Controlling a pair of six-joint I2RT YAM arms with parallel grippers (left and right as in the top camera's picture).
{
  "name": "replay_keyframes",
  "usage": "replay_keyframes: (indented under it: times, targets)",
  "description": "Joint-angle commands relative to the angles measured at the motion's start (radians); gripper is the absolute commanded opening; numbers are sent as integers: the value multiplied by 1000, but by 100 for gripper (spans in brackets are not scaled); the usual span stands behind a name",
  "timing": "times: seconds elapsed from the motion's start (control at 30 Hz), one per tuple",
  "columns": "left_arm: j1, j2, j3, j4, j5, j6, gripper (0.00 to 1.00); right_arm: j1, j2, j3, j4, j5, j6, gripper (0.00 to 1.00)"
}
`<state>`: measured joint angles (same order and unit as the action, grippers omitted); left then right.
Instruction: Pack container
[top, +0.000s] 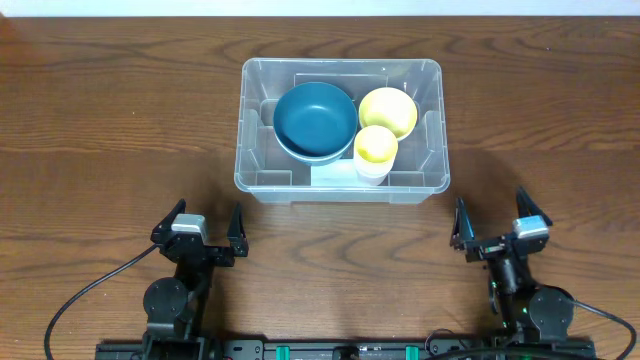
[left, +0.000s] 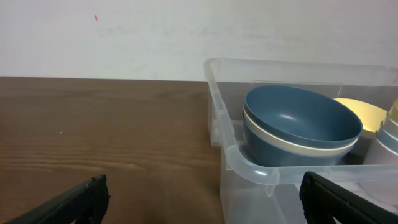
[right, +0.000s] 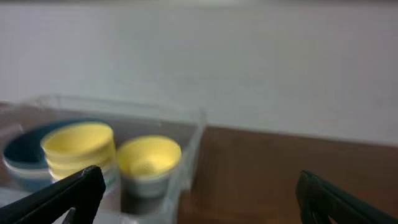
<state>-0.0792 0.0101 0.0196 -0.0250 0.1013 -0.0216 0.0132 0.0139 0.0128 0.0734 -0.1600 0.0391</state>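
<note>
The left gripper (top: 208, 212) sits well above the wooden table (top: 100, 120) with its jaws spread wide and nothing between them; the right gripper (top: 490, 203) is spread just as wide and is also empty. The container (top: 243, 150), a clear plastic bin, stands ahead of both, close to each: ahead and to the right of the left gripper, ahead and to the left of the right gripper. Inside it a blue bowl (top: 315, 118) sits on the side nearer the left gripper, and the left wrist view shows it nested in a pale-rimmed bowl. A yellow bowl (top: 390, 110) sits on the side toward the right gripper, and a small cup with a yellow inside (top: 376, 146) stands just on the grippers' side of it, close against both bowls
</note>
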Motion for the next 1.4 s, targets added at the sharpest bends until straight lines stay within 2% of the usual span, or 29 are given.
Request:
replay_keyframes:
  times: [0.0,0.13,1.37]
  targets:
    - [5,-6,-16,-37,15,14,98,-11,-9,-7,-39,63,-19,99]
    - [5,-6,-16,-37,15,14,98,-16,-9,-7,-145,103,-19,99]
    - [5,-6,-16,-37,15,14,98,-17,-8,-7,-145,119,-40,99]
